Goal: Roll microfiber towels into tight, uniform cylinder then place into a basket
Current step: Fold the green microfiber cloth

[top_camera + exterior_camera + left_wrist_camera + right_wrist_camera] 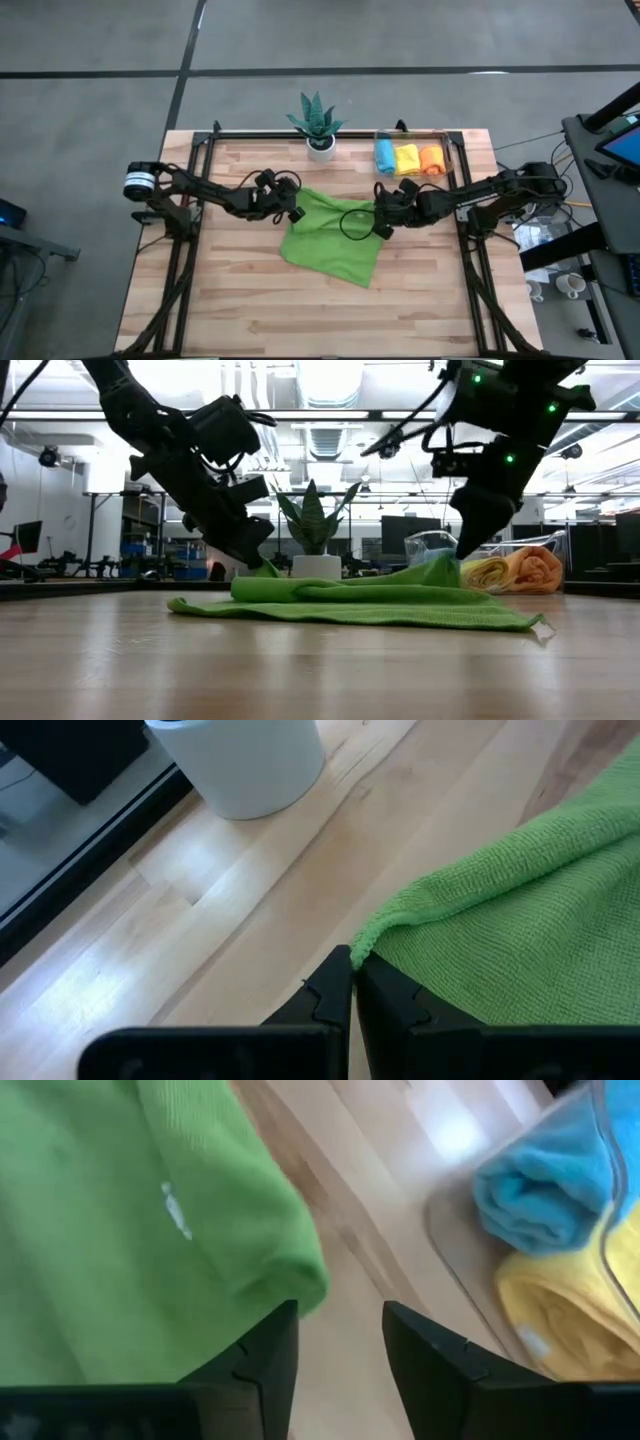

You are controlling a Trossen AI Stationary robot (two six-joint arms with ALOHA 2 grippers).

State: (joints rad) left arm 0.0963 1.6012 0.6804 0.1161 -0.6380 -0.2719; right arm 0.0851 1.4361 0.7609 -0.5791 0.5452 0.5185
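Basket (pixel 452 150): a clear plastic bin at the far edge of the wooden table (pixel 250 310), right of the middle, its long side along the table edge.
Basket contents: three rolled towels side by side, a light blue roll (pixel 385 156) nearest the plant, a yellow roll (pixel 407 158) in the middle, an orange roll (pixel 431 160) toward the right arm's side. In the right wrist view the blue roll (pixel 545 1190) and the yellow roll (pixel 570 1315) press against each other behind the see-through wall.
Green towel (pixel 335 240): outside the basket, lying on the table between the two arms, mostly flat, with its far edge folded up into a low ridge; seen from the low view (pixel 370 605) it rests on the wood just in front of the basket.
Left gripper (pixel 296 211): fingers pressed together, tips at the towel's far left corner (pixel 440 935); whether cloth is pinched between them cannot be told.
Right gripper (pixel 380 226): fingers (pixel 265 1355) spread apart with bare wood showing between them, released, at the towel's far right edge, near the basket's blue-roll end.
Plant pot (pixel 320 148): white, holding a spiky green plant (pixel 316 116), at the far edge left of the basket, apart from it.
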